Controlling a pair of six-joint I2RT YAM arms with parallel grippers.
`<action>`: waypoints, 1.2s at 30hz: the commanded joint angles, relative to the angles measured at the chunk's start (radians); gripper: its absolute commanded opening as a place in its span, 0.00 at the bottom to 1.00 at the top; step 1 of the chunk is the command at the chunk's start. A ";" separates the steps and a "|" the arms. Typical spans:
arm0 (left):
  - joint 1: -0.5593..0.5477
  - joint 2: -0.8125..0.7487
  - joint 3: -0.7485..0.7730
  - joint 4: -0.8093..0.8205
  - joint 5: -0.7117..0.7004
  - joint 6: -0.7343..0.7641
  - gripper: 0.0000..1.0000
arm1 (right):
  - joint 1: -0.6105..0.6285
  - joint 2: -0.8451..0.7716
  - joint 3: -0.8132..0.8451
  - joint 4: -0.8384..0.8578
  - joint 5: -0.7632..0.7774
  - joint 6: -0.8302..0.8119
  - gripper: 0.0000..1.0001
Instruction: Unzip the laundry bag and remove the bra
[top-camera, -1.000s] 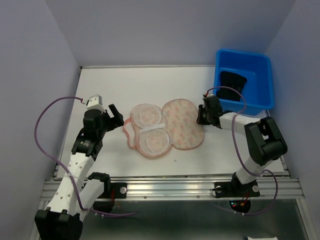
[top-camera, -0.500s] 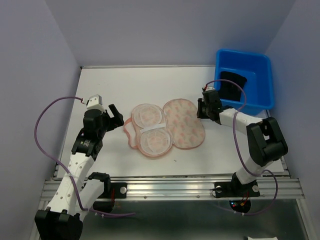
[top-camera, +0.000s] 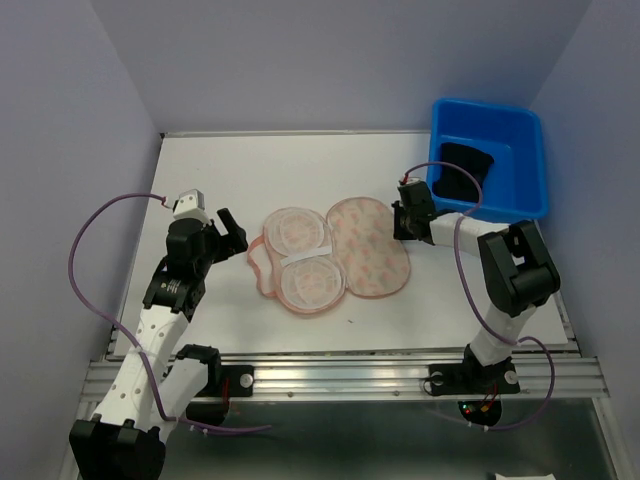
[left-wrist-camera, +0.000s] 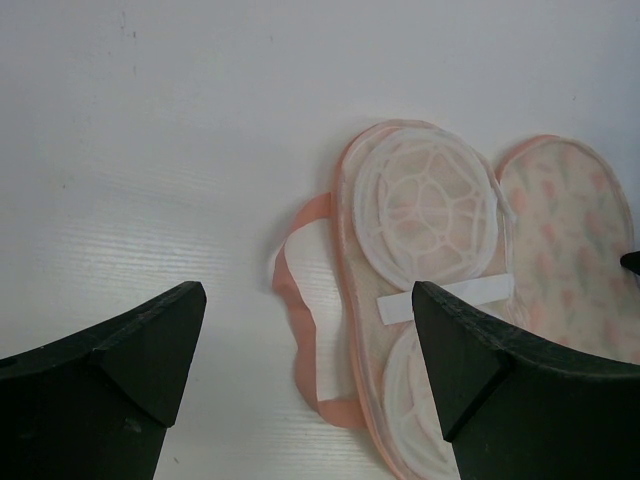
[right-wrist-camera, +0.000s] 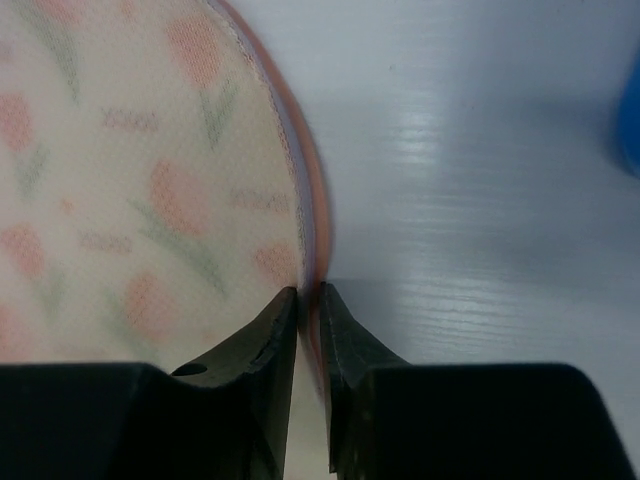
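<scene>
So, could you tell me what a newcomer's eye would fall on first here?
The cream-and-pink laundry bag, lying open mid-table with its white cups up. Next, the blue tub at the far right corner holding the black bra, and the right tool pinching the bag's pink edge.

White table (top-camera: 300, 165), lilac walls (top-camera: 330, 60)

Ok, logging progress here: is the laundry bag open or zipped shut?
Open. The laundry bag lies spread flat in two halves, one showing its white inner cups, the other its printed fabric.
</scene>
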 joint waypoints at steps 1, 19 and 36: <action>0.004 -0.006 -0.012 0.023 -0.011 0.013 0.97 | 0.007 0.022 0.011 -0.008 0.018 -0.008 0.12; 0.004 0.002 -0.013 0.026 -0.002 0.013 0.97 | 0.059 -0.175 0.477 -0.440 0.150 -0.249 0.01; 0.004 0.009 -0.013 0.028 0.005 0.013 0.97 | 0.350 0.049 0.442 -0.460 0.116 -0.137 0.03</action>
